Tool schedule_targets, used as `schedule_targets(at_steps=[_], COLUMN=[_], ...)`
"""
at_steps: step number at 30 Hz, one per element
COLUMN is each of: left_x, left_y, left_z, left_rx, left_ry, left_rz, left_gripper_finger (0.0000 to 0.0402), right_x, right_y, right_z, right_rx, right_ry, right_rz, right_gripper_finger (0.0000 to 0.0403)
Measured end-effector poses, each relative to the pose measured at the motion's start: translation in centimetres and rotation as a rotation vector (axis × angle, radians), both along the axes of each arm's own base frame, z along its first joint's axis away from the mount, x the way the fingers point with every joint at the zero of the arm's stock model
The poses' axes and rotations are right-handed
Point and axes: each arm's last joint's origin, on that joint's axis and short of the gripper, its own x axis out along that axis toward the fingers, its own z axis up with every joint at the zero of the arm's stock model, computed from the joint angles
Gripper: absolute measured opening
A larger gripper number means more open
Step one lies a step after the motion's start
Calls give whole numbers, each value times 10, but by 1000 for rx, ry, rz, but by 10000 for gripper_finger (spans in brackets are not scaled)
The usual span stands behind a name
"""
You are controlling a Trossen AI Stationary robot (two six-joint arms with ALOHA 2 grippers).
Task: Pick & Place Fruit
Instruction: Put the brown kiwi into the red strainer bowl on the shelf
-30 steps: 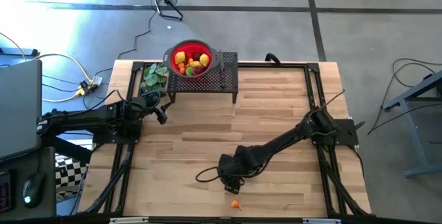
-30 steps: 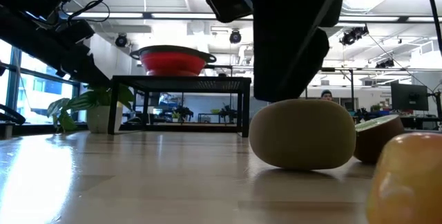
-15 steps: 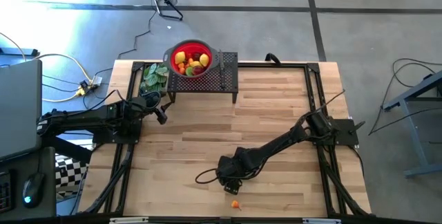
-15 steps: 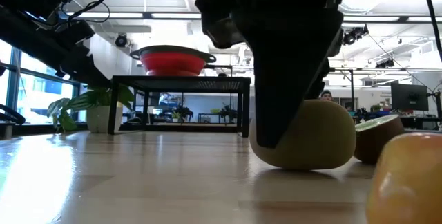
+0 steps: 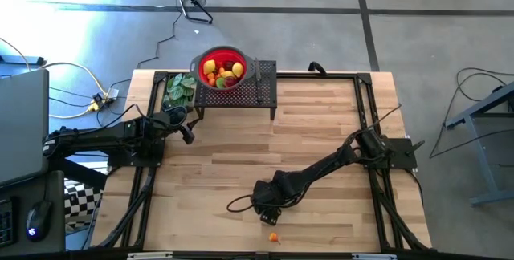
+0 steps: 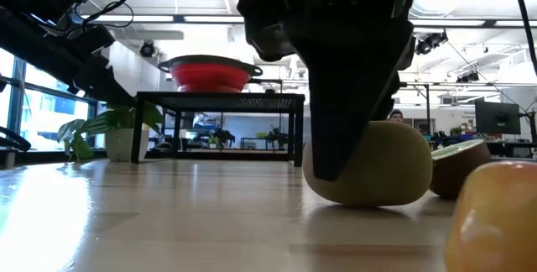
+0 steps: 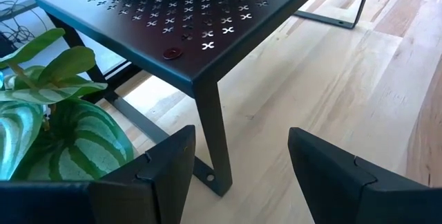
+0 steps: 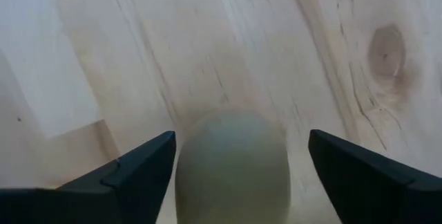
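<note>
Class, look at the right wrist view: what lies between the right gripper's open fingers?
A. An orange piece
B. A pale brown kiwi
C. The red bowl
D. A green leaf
B: the kiwi lies on the table between the open fingers of the right gripper, which do not yet touch it.

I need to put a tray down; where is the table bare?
Bare wood lies between the black stand and the right gripper, and toward the left arm. It is crowded at the front edge: kiwi, orange piece, and the open right gripper over them.
</note>
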Motion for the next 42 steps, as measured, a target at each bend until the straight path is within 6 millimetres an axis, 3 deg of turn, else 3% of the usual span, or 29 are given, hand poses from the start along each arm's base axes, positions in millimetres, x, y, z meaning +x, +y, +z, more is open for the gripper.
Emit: schedule_targets(at_steps=[13, 24, 35, 42], left_x=[-1, -1, -1, -1], left_y=[0, 0, 0, 0], left_z=[-2, -2, -3, -3], left_rx=[-5, -6, -8, -9], left_ry=[27, 27, 30, 36], left_rz=[-1, -1, -4, -4], left_gripper_finger=[228, 228, 228, 228], right_x=[0, 5, 24, 28], right_y=[-1, -8, -42, -73], right_z=[0, 1, 4, 23], right_rx=[42, 91, 188, 193], right_ry=[18, 17, -24, -59], right_rz=[2, -9, -58, -82], right_gripper_finger=[229, 221, 216, 216])
